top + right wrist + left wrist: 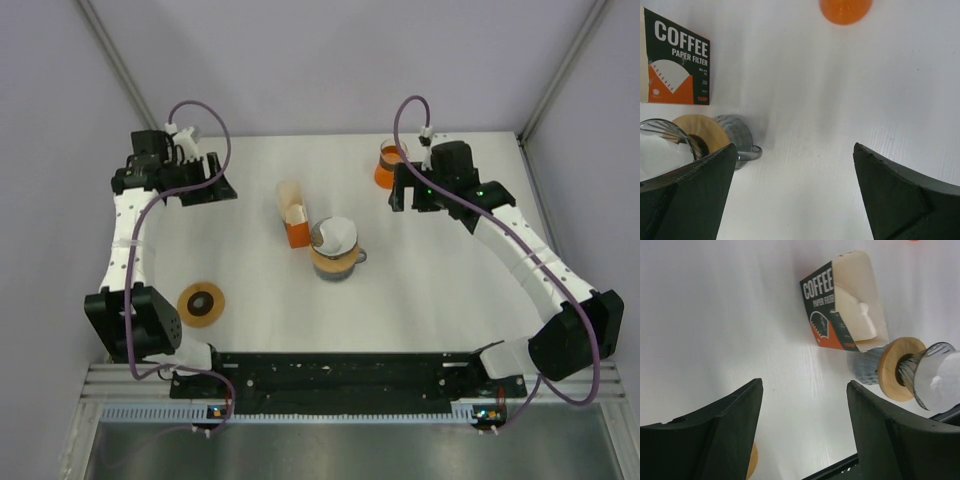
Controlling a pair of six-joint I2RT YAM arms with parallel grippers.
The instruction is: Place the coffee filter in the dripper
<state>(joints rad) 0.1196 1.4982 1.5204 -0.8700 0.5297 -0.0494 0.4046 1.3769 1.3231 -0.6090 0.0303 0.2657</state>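
Observation:
The white coffee filter point(337, 236) sits in the clear glass cone of the dripper point(335, 262), which has a tan wooden ring and stands on a glass pot at the table's middle. The left wrist view shows the filter point(945, 380) inside the glass above the ring of the dripper point(890, 367). In the right wrist view the dripper point(702, 131) is at the left edge. My left gripper point(215, 192) is open at the back left, far from it, nothing between its fingers point(805, 385). My right gripper point(412, 203) is wide open and empty at the back right point(795, 147).
An orange carton of filters point(293, 222) stands just left of the dripper, marked COFFEE point(845, 305) point(675, 62). An orange cup point(389, 165) point(845, 10) stands right behind my right gripper. A tan disc with a dark centre point(201, 303) lies near the left arm's base.

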